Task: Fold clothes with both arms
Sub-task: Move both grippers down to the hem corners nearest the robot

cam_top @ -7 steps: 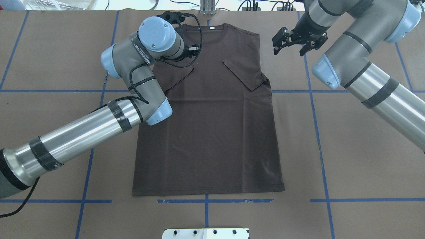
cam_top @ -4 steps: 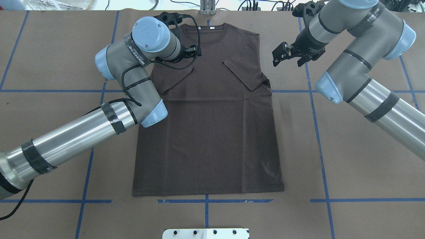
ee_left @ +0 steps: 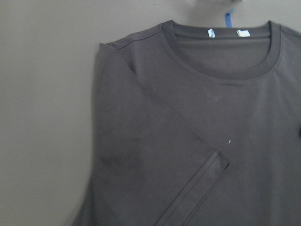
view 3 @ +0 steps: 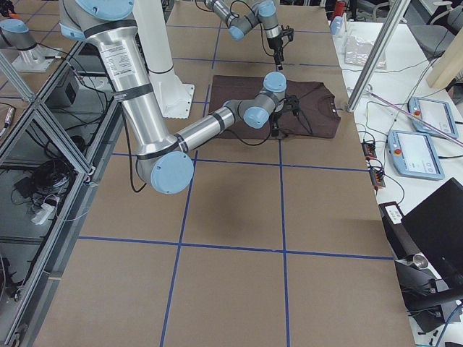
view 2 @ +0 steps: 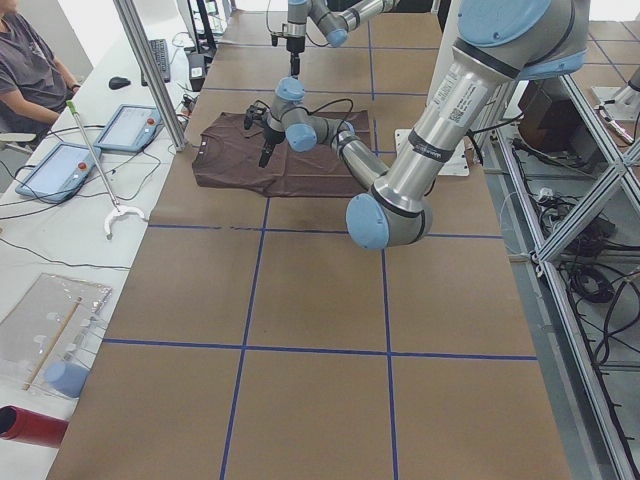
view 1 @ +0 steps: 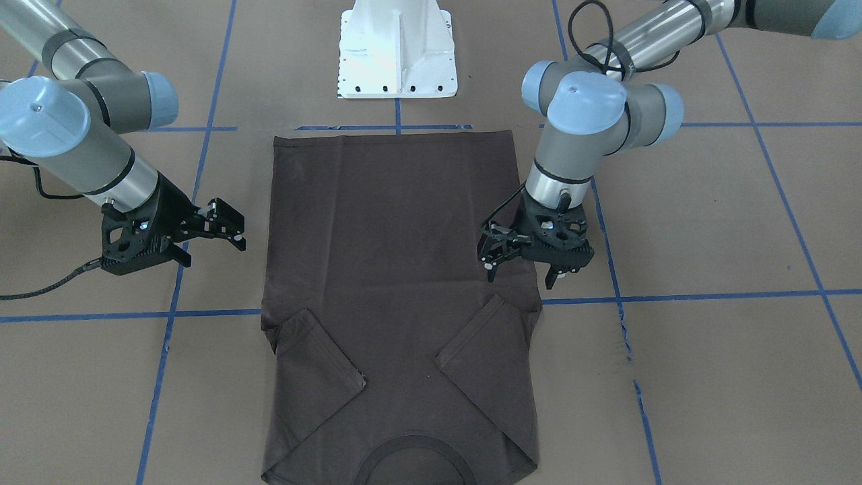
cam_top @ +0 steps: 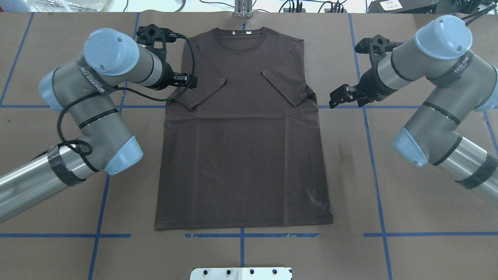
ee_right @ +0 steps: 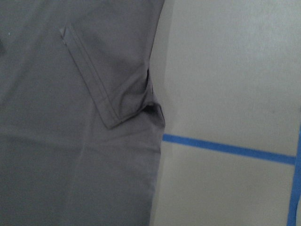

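The dark brown T-shirt (cam_top: 243,147) lies flat on the brown table, collar (cam_top: 241,39) at the far edge, both short sleeves folded in over the chest. My left gripper (cam_top: 185,81) is open and empty, hovering over the shirt's left edge by the folded left sleeve (cam_top: 208,93); it also shows in the front view (view 1: 522,269). My right gripper (cam_top: 343,97) is open and empty, just off the shirt's right edge beside the armpit; it also shows in the front view (view 1: 205,237). The left wrist view shows the collar (ee_left: 225,63), the right wrist view the right sleeve (ee_right: 101,89).
Blue tape lines (cam_top: 369,147) cross the brown table cover. The white robot base (cam_top: 241,273) sits at the near edge. Cables and a metal bracket (cam_top: 243,9) lie past the far edge. An operator (view 2: 30,70) and tablets (view 2: 125,125) are beside the table.
Both arms have pulled back from the far edge. My left gripper moved left from the collar area to the shirt's left edge. My right gripper moved nearer, beside the right armpit.
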Motion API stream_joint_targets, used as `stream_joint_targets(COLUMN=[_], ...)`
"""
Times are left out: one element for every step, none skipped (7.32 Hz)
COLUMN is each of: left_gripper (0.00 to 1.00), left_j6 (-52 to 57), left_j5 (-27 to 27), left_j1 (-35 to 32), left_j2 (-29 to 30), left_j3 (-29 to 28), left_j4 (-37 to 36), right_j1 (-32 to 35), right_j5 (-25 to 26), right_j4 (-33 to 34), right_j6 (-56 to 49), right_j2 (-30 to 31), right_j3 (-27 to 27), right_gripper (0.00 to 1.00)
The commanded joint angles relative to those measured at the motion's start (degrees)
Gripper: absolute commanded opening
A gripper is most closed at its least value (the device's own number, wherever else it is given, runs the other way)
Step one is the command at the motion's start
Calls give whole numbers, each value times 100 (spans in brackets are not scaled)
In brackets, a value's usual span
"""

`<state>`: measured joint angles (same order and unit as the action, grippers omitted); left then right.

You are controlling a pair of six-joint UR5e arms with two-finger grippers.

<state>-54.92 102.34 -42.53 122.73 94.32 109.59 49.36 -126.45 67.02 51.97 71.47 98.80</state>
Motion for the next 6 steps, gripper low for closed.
stream_joint_targets(left_gripper=[100,100,100,100,100,100], left_j6=[296,350,394,420,420,360], left_j5=[181,181,216,460,602,612], left_j1=[-53,-53,-106,-97,-89,-89], left_j2=[-547,-549,-679,-976,-1293,-1313], left_j3=[877,852,930,1139,1350,1405], left_j4=[-131,-279,-297,-254,-219,-140], right_j1=[-660,-1082,-1582,-1900,-2304,-2717], right_j5=[136,538,1134,1383,1725,2225], right_j4=[-179,-198,-215,-216,-216,-216], right_j6=[1097,1479,1891,2278,2604,2764], right_j2=[725,875,947,1043,1305,1456], right_j3=[744,963,1027,1158,1368,1518], right_gripper=[100,100,100,100,100,100])
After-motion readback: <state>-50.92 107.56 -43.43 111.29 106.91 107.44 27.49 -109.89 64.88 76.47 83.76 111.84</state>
